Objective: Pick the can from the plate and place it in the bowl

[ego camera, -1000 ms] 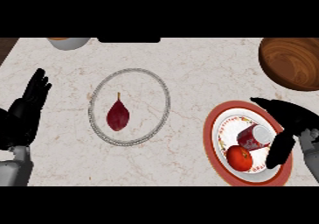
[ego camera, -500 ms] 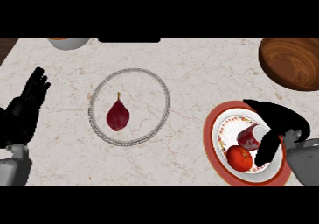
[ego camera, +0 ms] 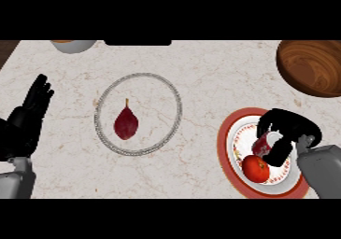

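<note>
Can (ego camera: 266, 144) on red-rimmed plate (ego camera: 228, 140) w/ tomato (ego camera: 255, 168), right robot hand (ego camera: 288, 127) curled round it

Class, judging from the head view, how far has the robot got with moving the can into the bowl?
Done: the right hand has reached the red-rimmed plate and curls round the can, beside the tomato. In hand: the grasp; the can is over the plate. Left: carrying it to the wooden bowl and releasing. The left hand rests open.

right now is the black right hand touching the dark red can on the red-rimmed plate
Touching. The head view shows the right hand curled round the dark red can, fingers on its sides, above the red-rimmed plate.
</note>
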`<state>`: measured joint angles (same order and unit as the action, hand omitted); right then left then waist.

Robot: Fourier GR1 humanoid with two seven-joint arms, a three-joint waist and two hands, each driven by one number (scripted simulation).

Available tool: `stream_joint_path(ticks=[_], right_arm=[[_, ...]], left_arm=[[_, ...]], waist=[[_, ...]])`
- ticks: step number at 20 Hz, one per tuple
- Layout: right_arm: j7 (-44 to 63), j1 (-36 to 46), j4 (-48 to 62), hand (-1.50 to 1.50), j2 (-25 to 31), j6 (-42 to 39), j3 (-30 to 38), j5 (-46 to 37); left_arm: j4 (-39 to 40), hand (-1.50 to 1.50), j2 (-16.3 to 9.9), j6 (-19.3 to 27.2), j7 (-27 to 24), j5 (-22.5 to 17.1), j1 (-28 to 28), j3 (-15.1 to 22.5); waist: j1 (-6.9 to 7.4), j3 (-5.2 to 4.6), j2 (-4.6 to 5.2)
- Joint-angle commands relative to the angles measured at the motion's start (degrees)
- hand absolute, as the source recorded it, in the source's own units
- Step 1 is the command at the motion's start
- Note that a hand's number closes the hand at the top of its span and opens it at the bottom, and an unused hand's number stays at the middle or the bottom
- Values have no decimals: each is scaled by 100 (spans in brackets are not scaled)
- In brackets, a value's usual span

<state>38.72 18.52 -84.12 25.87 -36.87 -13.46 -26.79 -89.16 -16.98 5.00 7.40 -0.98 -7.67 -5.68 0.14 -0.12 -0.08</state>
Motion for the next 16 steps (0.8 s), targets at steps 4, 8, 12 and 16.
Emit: stream_joint_path(ticks=[4,8,12,16], right_arm=[[-818,119,567,150,-204,333,101,-742],[-2807,1,66,150,527,382,-627,-896],[-4386,71,278,150,872,1373,-972,-1529],[-5317,173,670,150,1128,2074,-443,-1580]], left_arm=[[282,0,149,-45,57,119,-391,-85],[-167,0,186,40,119,178,49,48],[205,0,203,-42,-61,126,-148,5],[70,0,113,-55,24,142,-144,-83]], waist=[[-5,13,13],[58,28,11],[60,30,57],[17,19,22]])
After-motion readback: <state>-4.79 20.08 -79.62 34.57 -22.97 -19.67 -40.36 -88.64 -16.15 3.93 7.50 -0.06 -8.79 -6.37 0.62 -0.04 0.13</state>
